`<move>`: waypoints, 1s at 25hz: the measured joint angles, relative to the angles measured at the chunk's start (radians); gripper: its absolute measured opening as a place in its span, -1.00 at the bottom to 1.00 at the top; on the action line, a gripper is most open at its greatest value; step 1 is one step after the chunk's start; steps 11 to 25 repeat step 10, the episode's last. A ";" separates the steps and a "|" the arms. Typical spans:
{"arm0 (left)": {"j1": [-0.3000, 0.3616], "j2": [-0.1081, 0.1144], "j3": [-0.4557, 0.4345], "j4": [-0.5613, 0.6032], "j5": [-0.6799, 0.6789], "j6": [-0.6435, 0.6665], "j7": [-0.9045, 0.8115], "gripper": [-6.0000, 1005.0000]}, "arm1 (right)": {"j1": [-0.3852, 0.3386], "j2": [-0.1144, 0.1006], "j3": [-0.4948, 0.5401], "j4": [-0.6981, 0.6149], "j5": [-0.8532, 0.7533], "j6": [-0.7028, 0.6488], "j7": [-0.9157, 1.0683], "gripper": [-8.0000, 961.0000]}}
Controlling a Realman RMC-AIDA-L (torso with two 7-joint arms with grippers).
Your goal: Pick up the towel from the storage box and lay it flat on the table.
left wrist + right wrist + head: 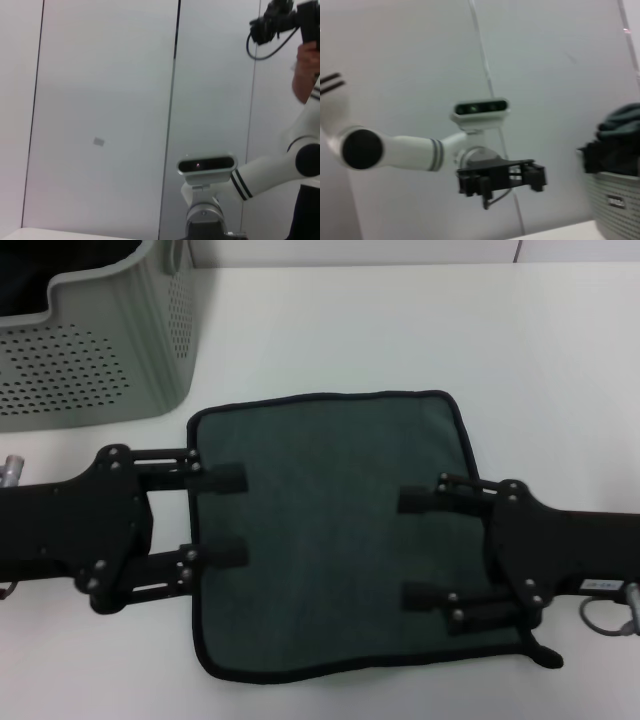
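The broad, smooth white table [400,330] stretches across everything before me, and on it, at my far left, stands the large light grey plastic storage box [110,350] with its perforated walls and wavy rim; from my right wrist I see its wall again [615,205], with dark cloth heaped above the rim. Just beside the box, but apart from it, the roughly square towel [330,530] lies spread flat on the table, its dark green-grey face up and its black edging running all around, one corner at my near right turned into a small dark tab. My left gripper [222,515] reaches in from the left, its two black fingers spread wide, tips over the towel's left edge and holding nothing. My right gripper [422,548] comes in from the right in the same way, fingers parted, tips over the towel's right half and pinching nothing. In the right wrist view my left gripper [501,177] hangs on its white arm with fingers apart.
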 joint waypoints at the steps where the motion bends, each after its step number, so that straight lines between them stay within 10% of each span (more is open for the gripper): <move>1: 0.000 0.004 0.000 -0.013 -0.003 0.003 0.006 0.08 | 0.000 0.000 -0.023 0.000 0.019 0.008 -0.004 0.82; 25: 0.007 0.020 0.001 -0.064 -0.001 0.009 0.030 0.08 | 0.028 0.000 -0.068 0.000 0.048 0.034 0.000 0.81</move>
